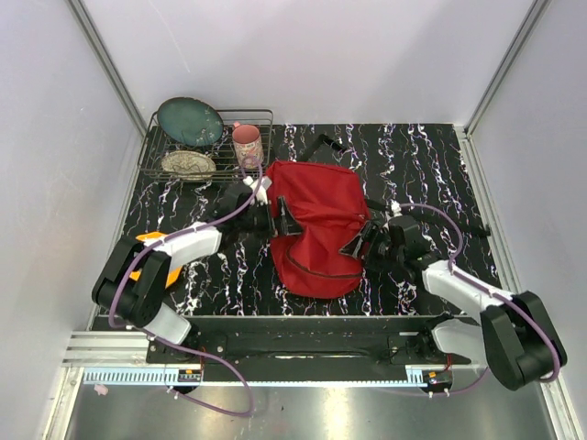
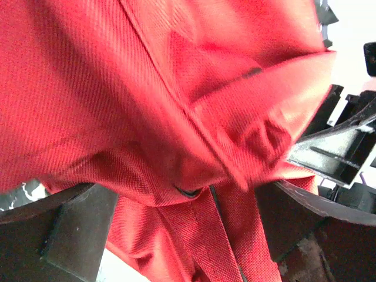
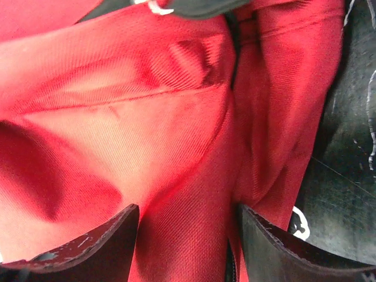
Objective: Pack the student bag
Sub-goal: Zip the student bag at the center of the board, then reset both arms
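The student bag (image 1: pixel 316 225), a large red backpack, lies in the middle of the black marbled table. My left gripper (image 1: pixel 286 222) is at its left edge. In the left wrist view the left gripper (image 2: pixel 182 235) stands wide open, with red fabric (image 2: pixel 147 88) and a red strap filling the gap and draping over the fingers (image 2: pixel 53 235). My right gripper (image 1: pixel 359 240) is at the bag's right edge. In the right wrist view the right gripper (image 3: pixel 188 235) is open, with red fabric (image 3: pixel 182 194) between its fingers. The grey lining is hidden.
A wire rack (image 1: pixel 266 115) at the back left holds a teal plate (image 1: pixel 190 121), a patterned plate (image 1: pixel 188 164) and a pink mug (image 1: pixel 247 145). An orange object (image 1: pixel 147 243) lies under my left arm. A black strap (image 1: pixel 330 145) trails behind the bag. Walls enclose the table.
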`<state>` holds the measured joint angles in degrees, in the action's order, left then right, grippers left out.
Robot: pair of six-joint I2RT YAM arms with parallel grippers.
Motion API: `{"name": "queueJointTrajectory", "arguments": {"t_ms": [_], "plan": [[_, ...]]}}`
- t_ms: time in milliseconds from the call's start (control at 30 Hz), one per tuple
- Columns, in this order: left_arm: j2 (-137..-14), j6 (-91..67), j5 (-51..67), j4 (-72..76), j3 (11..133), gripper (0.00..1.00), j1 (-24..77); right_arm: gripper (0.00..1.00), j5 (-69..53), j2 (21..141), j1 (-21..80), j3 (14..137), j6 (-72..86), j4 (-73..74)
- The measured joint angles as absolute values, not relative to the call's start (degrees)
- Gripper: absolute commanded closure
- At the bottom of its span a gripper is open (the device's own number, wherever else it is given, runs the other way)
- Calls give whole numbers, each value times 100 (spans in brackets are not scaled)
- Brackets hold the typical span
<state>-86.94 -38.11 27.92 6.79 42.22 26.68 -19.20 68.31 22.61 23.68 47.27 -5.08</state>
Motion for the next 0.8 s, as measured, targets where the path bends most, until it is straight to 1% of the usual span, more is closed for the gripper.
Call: {"name": "queueJointTrajectory", "arguments": {"t_ms": [100,233,267,333,467,533,633,733,800], "plan": [[-8709,-3717,2652,528,4576,1,2692,23,-1656,6434,2261,2567,4582,19],[-8252,-3540,2108,134,4480,1,2696,13,-926,5614,2261,2976,4338,899],[-8058,-3498,1955,36,4386,1,2696,11,-580,5356,2261,3103,4270,1111],[-7347,-3428,1507,-226,4023,1,2703,4,82,4906,2261,3286,4136,1343],[-5867,-3393,563,-690,3568,1,2716,0,1406,4244,2261,3465,3743,1551],[-5170,-3382,51,-816,3457,1,2720,0,1938,4174,2261,3555,3476,1649],[-4550,-3299,-556,-947,3435,1,2722,0,2453,4421,2261,3780,3079,1693],[-4329,-3256,-1131,-1127,3439,1,2722,0,2762,5057,2224,4134,2753,1820],[-4335,-3260,-1500,-1345,3472,1,2722,0,2749,5516,2123,4287,2613,1846]]}}
